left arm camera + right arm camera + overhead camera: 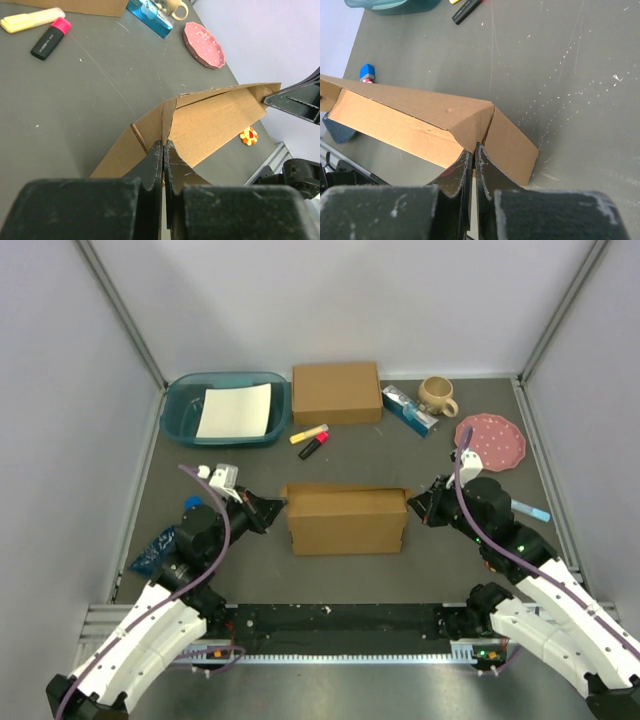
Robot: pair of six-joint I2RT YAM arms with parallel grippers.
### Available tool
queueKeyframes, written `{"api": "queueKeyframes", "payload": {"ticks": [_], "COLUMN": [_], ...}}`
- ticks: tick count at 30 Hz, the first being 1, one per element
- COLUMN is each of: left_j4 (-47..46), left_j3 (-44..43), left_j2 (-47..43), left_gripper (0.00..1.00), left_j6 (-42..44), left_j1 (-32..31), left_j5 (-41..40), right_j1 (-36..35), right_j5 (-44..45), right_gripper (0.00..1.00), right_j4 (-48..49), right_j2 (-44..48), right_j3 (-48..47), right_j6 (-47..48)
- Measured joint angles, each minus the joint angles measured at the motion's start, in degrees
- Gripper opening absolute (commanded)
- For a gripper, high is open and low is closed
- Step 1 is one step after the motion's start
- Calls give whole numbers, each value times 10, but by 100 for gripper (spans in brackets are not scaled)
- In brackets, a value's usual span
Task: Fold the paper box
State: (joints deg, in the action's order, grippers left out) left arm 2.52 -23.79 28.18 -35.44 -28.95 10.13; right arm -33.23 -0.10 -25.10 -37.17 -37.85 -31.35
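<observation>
Count: two arms; two brown boxes, the paper box (347,520) and a smaller box (336,392).
Arms: both reach inward from the lower corners, well above the bench (350,455).
Left fingers (156,155): closed, pinching the paper box's left end flap.
Right fingers (467,160): closed, pinching its right end.
Paper box: centre of frame, plain brown, shallow, partly folded.

Layout: half-folded brown cardboard paper box (347,520) mid-table, between the two arms.
At its left end the left gripper (272,510), at its right end the right gripper (418,505). Behind, left to right: teal plastic tub (180,420) with white paper sheet (235,410) in it, smaller brown cardboard box (336,392), blue carton (409,410), beige mug (437,394). Yellow highlighter (309,433) and red-capped black marker (314,446) lie before the smaller box; pink dotted plate (491,440) lies far right.
</observation>
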Motion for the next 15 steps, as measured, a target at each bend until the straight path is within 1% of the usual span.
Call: {"api": "queueKeyframes", "payload": {"ticks": [4, 11, 15], "left_j4": [-19, -41, -38], "left_j3": [9, 17, 17], "left_j2": [0, 5, 2], "left_gripper": [0, 0, 0], "left_j6": [13, 27, 30], "left_j1": [-28, -116, -137], "left_j5": [-32, -151, -184], "right_j1": [0, -1, -2], "right_j5": [1, 10, 12], "right_gripper": [0, 0, 0], "right_j4": [0, -7, -10], "right_j2": [0, 6, 9], "right_j3": [0, 0, 0], "right_j6": [-2, -2, -2]}}
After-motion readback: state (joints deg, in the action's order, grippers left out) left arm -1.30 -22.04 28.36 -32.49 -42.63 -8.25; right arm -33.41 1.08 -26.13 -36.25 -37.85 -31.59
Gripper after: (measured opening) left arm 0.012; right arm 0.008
